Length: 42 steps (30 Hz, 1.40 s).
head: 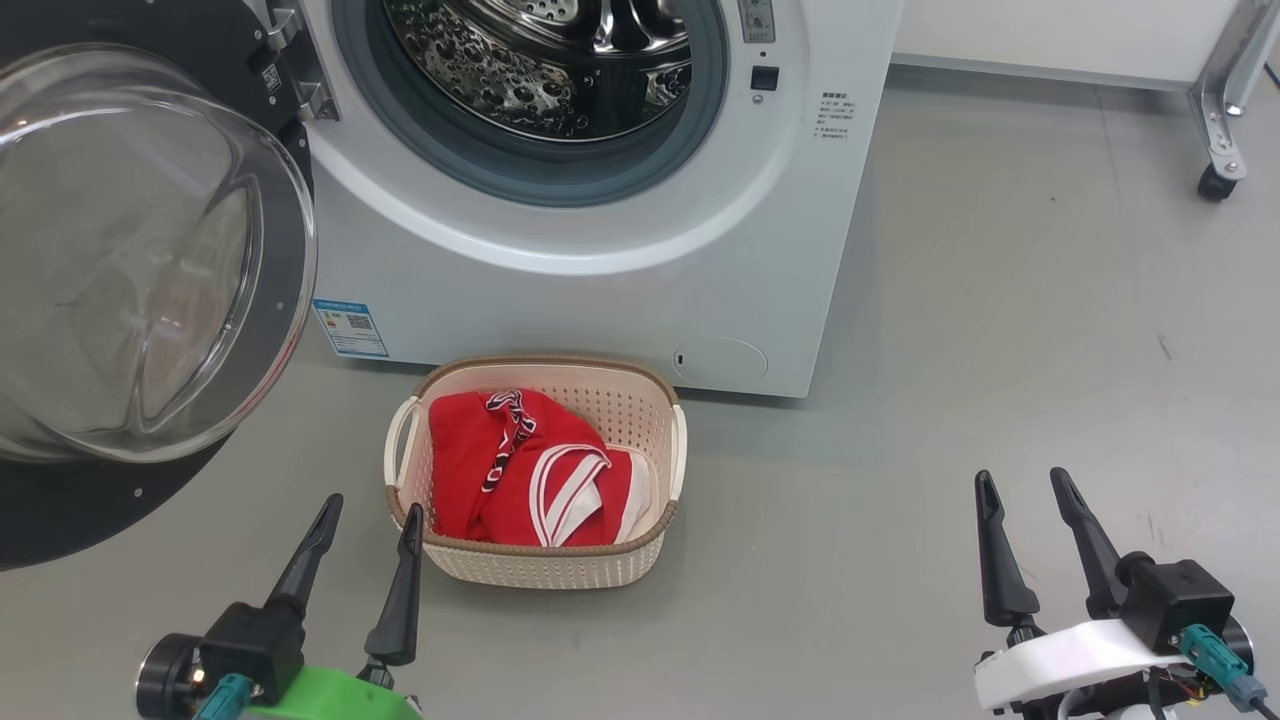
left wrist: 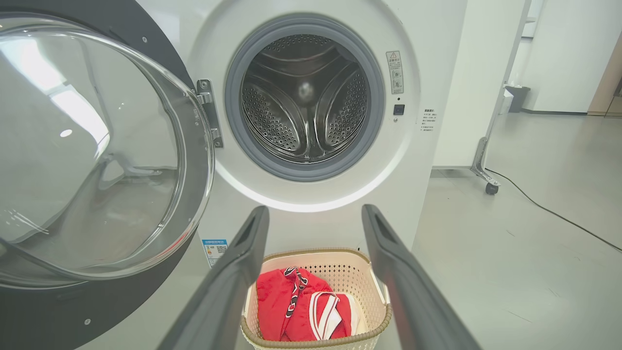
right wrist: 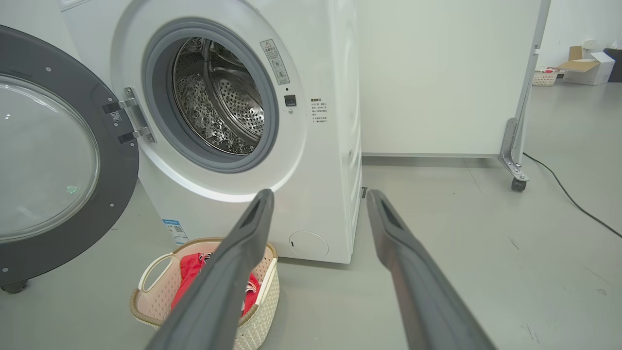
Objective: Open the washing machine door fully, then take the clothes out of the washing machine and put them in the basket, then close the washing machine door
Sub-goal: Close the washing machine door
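Left gripper (head: pixel 374 503): jaws spread wide, nothing held. Right gripper (head: pixel 1021 474): jaws likewise spread wide and empty, held over bare grey floor (head: pixel 1000 350).

Small cream perforated plastic basket with a brown woven-look rim (head: pixel 540 572) is set on the floor just ahead of the left jaws. Its near-left corner is seen beside the inner finger; contact cannot be told. In the left wrist view the basket (left wrist: pixel 318 255) is framed between the two fingers, below the tips. From the right jaws it lies well off to the left.

Bright red jersey clothes with white striped trim (head: pixel 480 470) are piled inside the basket.

Big white front-loading washing machine (head: pixel 600 300) is placed directly beyond the basket, ahead of both jaws. Its perforated steel drum (left wrist: pixel 303 97) is exposed, with no garment seen in it.

Large round black washing machine door with a bulging clear glass bowl (head: pixel 130 260) is swung open on its hinge, left of and above the left jaws.
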Available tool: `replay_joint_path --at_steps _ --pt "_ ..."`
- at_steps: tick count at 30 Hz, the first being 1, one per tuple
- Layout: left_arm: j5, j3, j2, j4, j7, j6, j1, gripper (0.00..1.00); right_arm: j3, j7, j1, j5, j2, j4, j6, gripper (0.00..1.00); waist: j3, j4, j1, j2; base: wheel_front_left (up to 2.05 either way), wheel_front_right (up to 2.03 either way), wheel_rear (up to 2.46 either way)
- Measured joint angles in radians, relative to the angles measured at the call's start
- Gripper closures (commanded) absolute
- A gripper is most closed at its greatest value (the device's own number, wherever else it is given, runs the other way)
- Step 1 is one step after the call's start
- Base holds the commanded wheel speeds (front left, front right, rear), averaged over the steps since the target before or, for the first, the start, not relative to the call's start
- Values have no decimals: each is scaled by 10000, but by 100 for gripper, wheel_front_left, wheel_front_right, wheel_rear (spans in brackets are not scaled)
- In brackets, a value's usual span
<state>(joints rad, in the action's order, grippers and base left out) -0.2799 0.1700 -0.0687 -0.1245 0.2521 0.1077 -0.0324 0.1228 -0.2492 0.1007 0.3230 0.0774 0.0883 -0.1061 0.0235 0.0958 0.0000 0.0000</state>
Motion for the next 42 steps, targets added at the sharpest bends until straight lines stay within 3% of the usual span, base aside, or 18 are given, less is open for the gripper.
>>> replay_joint_path --at_steps 29,42 --pt "-15 -21 107 8 0 4 -17 0 -13 -2 -1 0 8 -88 -61 0 167 77 0 0 0 0 0" --pt "-21 -42 167 -4 0 13 27 0 176 0 -87 -128 217 -226 -69 0 609 1121 0 0 0 0 0"
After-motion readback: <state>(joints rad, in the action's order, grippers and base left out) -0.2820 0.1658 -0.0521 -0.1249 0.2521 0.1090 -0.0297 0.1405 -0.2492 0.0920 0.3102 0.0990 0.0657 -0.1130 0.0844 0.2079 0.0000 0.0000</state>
